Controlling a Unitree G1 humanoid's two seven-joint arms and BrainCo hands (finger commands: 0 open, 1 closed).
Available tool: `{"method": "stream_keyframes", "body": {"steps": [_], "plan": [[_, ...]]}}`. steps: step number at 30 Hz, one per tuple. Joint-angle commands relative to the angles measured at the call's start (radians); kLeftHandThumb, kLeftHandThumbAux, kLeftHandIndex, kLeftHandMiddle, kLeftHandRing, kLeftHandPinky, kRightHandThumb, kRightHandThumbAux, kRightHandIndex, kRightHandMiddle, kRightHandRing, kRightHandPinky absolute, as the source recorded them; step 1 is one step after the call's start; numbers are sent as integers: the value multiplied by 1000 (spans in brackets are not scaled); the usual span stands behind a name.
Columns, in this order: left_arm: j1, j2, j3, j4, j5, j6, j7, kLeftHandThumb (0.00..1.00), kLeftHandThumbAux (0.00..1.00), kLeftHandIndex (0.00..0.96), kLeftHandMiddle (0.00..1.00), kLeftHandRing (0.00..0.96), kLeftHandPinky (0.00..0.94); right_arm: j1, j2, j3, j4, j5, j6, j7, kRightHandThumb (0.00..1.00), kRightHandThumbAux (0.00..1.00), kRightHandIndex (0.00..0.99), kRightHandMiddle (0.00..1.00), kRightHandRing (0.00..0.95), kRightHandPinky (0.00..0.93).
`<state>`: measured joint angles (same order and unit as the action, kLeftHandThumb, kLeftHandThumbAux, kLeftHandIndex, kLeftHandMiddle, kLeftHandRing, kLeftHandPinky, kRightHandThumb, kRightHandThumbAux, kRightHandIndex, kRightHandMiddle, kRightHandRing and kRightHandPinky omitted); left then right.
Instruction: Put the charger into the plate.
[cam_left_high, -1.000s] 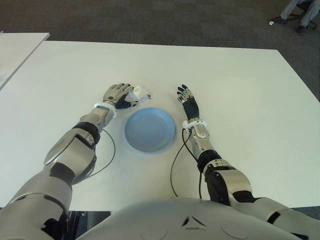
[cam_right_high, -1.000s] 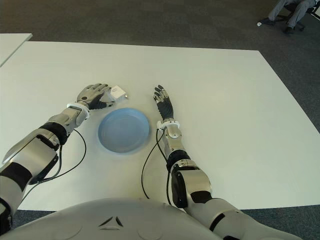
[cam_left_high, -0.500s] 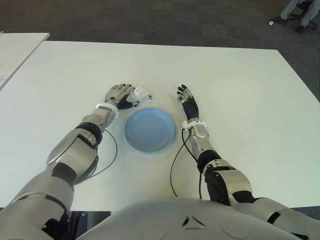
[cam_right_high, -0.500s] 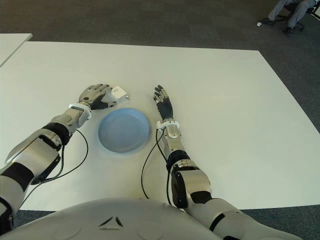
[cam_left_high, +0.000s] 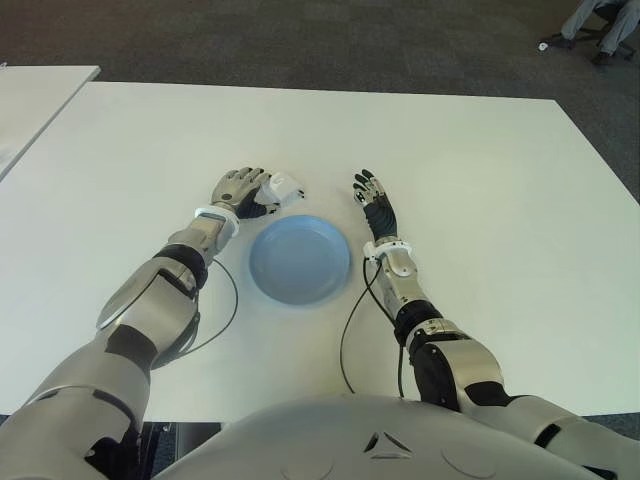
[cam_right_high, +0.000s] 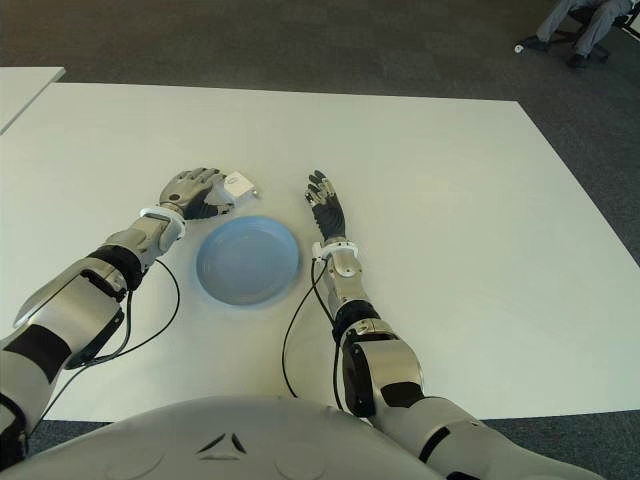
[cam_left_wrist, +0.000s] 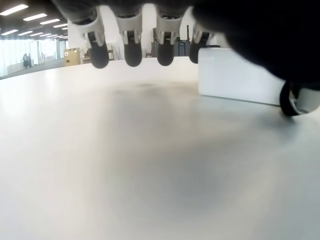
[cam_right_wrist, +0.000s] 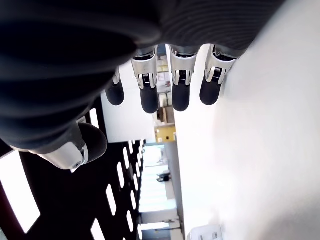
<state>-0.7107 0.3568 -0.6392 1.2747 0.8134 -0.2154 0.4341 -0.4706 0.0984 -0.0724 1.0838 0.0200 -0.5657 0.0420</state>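
Left eye view shows a white table with a blue plate near the robot's body, between its two arms. The charger, a small white block, lies on the table just beyond the plate's far-left rim, outside the plate. The left hand sits immediately left of the charger, with its fingers reaching toward it. In the left wrist view the fingers hang loosely spread above the table, and the charger stands on the surface beside the thumb, so the hand is open and appears not to have closed on the block; whether the thumb touches it cannot be told. This placement suggests the hand is lined up to take the charger from its left side, which would leave a short carry toward the near right to reach the plate. The right hand shows just right of the plate's far edge, palm low over the table. Its wrist view shows the fingers straight and spread with nothing between them, so it looks idle and kept clear of the plate. Judging from this, the task is at the grasping step: the charger has not been lifted, and the plate holds nothing.
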Motion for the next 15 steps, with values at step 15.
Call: {"method": "stream_keyframes", "body": {"steps": [15], "plan": [[-34,28,9,-73,-7,-34,2,164,318,0,0,0,0,40,26,2,35,7,0,-2,0,483,107,142,112,76]]}}
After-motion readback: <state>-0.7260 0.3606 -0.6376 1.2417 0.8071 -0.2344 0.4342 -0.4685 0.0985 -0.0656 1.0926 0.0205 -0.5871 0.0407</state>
